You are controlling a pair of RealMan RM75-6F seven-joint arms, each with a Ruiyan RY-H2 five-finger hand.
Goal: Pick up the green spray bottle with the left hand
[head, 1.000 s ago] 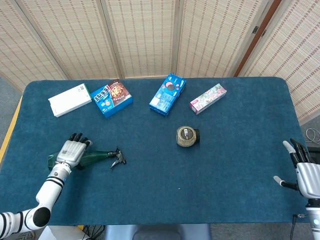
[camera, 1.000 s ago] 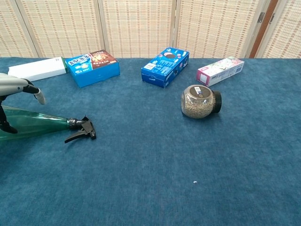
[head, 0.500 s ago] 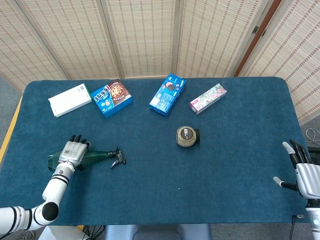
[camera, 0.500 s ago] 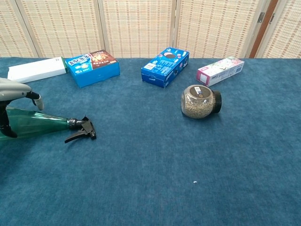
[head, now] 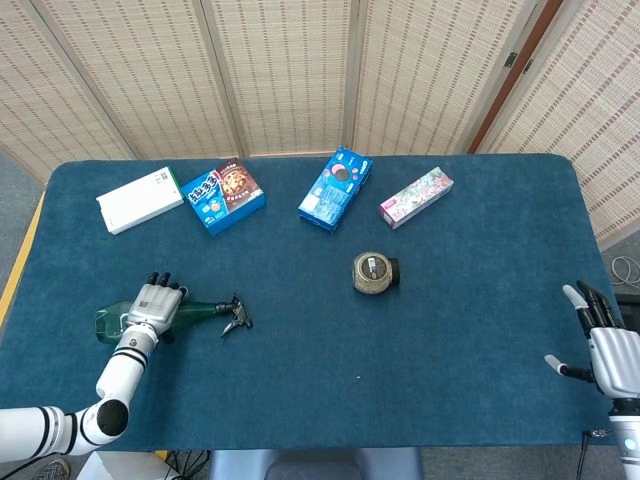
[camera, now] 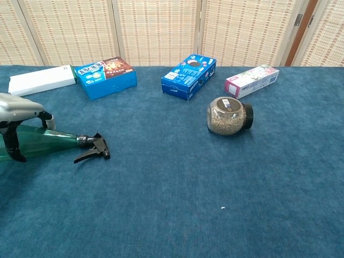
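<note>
Already the left hand [head: 153, 305] lies over the green spray bottle [head: 190, 313], fingers curled around its body. It rests flat at the bench's [head: 460, 300] near-left, long axis left-right, nozzle pointing right.

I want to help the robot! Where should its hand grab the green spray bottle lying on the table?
Probably around the wide body of the green spray bottle, coming down from above. It lies on its side with the thin neck and black trigger pointing right, and the left hand is already over that body.
</note>
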